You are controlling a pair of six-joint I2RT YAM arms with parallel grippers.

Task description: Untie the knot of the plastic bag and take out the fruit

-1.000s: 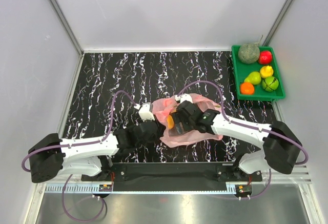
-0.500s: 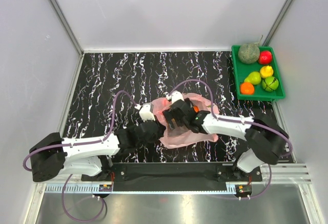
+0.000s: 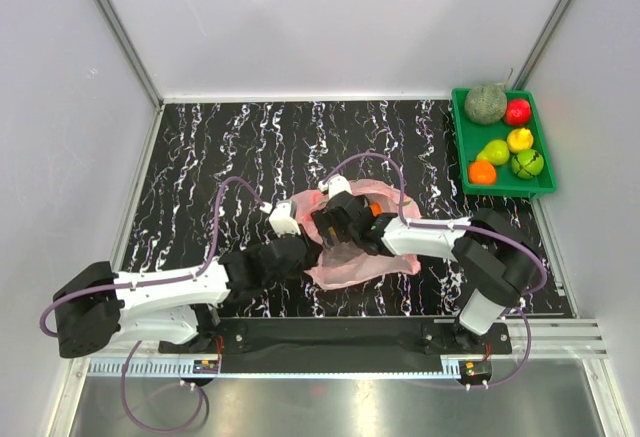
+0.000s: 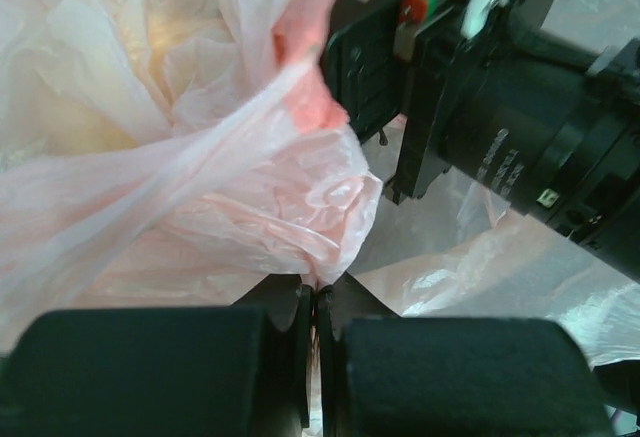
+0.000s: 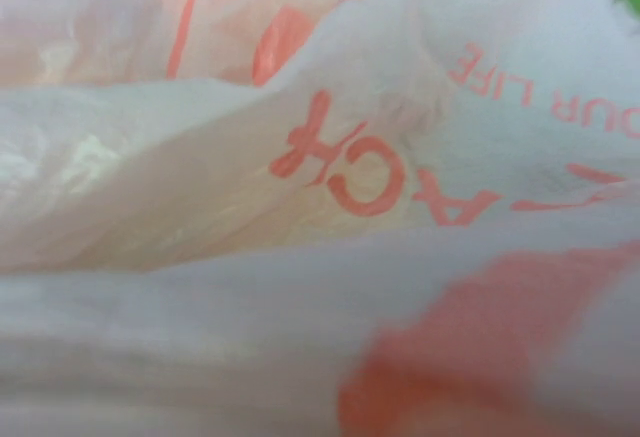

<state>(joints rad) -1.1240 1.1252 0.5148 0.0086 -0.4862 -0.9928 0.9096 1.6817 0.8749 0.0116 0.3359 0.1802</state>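
**Both grippers meet at the plastic bag [image 3: 372, 260] in the middle of the marbled table [image 3: 200, 147].**

Your left gripper [image 4: 315, 299] has its fingers pressed together on a thin fold of the bag's pink film, and the bulk of the bag billows just ahead of and above it. Your right gripper [image 3: 333, 225] sits pushed into the bag directly across from the left one, close beside it. Its wrist camera sees only crinkled film with red lettering, so you cannot tell whether its fingers are apart or together. Small round fruit [image 3: 496, 151] lie in a green tray [image 3: 510, 190], well apart from the right gripper, off to the right and farther back, beside a netted melon [image 3: 486, 104] and a red fruit [image 3: 517, 111].
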